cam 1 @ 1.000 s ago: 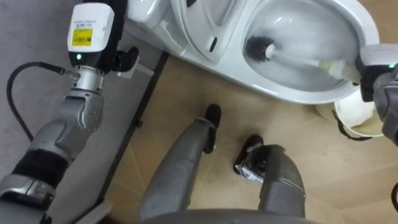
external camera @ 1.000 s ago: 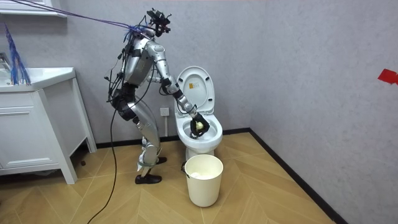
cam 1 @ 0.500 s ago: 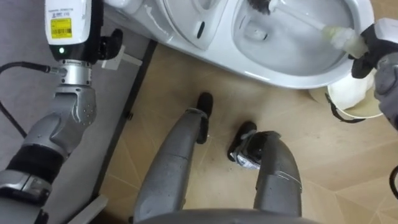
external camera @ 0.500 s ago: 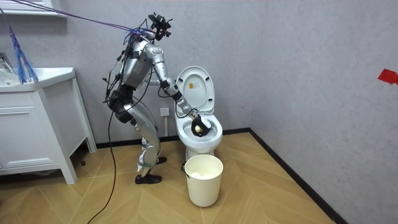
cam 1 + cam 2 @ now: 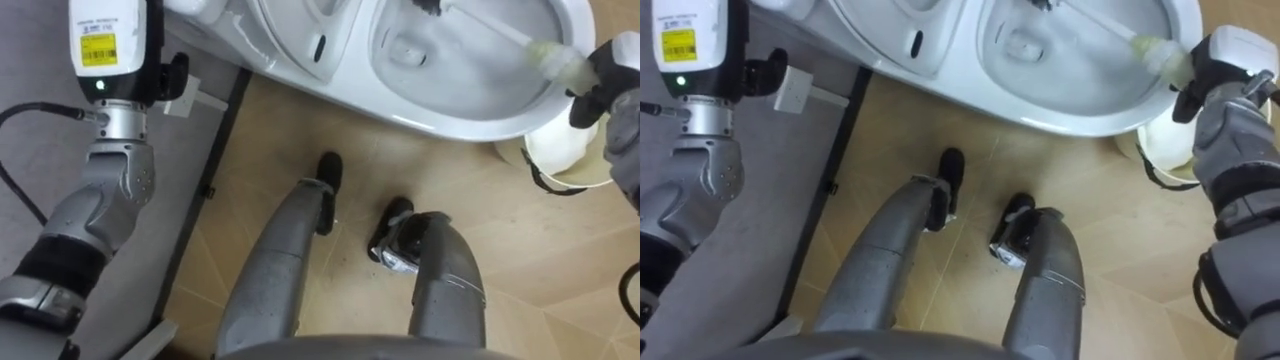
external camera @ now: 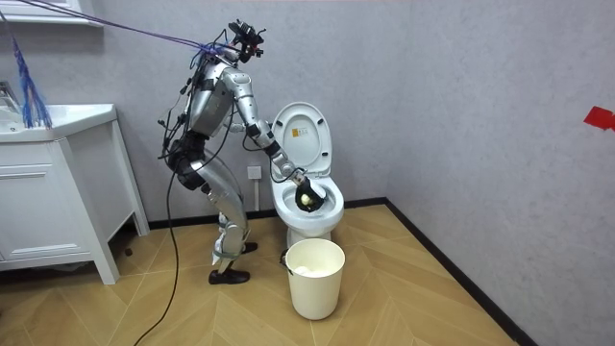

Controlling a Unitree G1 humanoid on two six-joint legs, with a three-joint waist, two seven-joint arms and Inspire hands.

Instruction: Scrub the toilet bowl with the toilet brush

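**A:** status, where's the brush?

**B:** toilet brush [image 5: 535,50] is in the right hand [image 5: 1220,70]. Fingers are closed round the pale green grip end and nothing else is held.

**A:** head in the bowl?

**B:** yes. The dark bristle head sits deep inside the toilet [image 5: 440,118], toward the back of the bowl (it's cut off by the top edge of the eye views). The handle runs from there slantwise across the bowl to the rim's right side, and the hand sits just outside that rim.

**A:** is the head touching porcelain?

**B:** can't tell from here.

**A:** lid?

**B:** lid [image 6: 300,135] is up, leaning back against the grey wall.

**A:** robot stance?

**B:** it's on the wood floor at the side of the bowl, with both feet just short of the rim. The knees are bent and the torso leans forward. In the room view it stands at the toilet's left, with the right arm reaching down into the bowl.

**A:** anything nearby?

**B:** a white waste bin [image 6: 314,284] is on the floor just in front of the toilet, on the robot's right. In the eye views it shows right under the brush hand. A white vanity cabinet [image 6: 48,192] sits at the room view's left, well apart from the toilet.
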